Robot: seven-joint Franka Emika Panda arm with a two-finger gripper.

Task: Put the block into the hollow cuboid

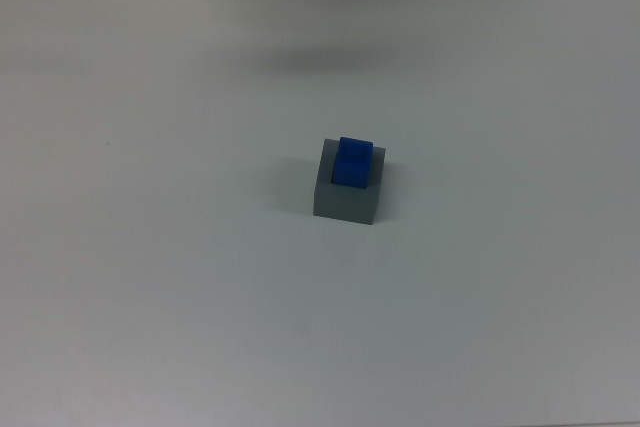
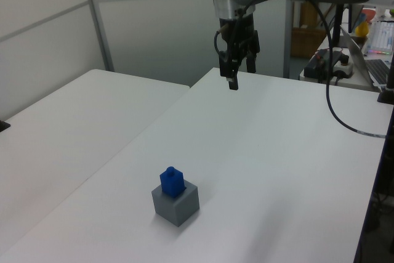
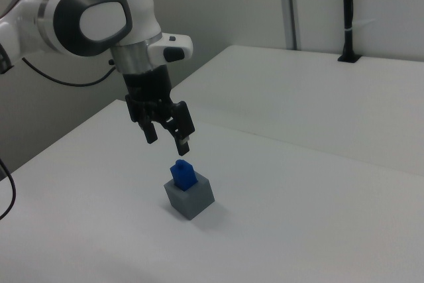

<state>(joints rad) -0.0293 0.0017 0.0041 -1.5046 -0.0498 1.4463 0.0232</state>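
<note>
Right view is showing the pincer [image 3: 167, 136] hanging with its fingers apart and holding nothing, well above the hollow cuboid [image 3: 189, 197]. The block [image 3: 183, 175] is sitting upright in the hollow cuboid's recess, which is resting on the white table [image 3: 318, 217].

White table [image 1: 150, 277]; grey wall panels [image 2: 154, 23]

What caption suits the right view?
Open gripper hangs empty above the block seated in the cuboid.

My gripper [image 3: 167, 140]: raised, pointing straight down, fingers spread apart, nothing held; white arm arching above it.
</note>
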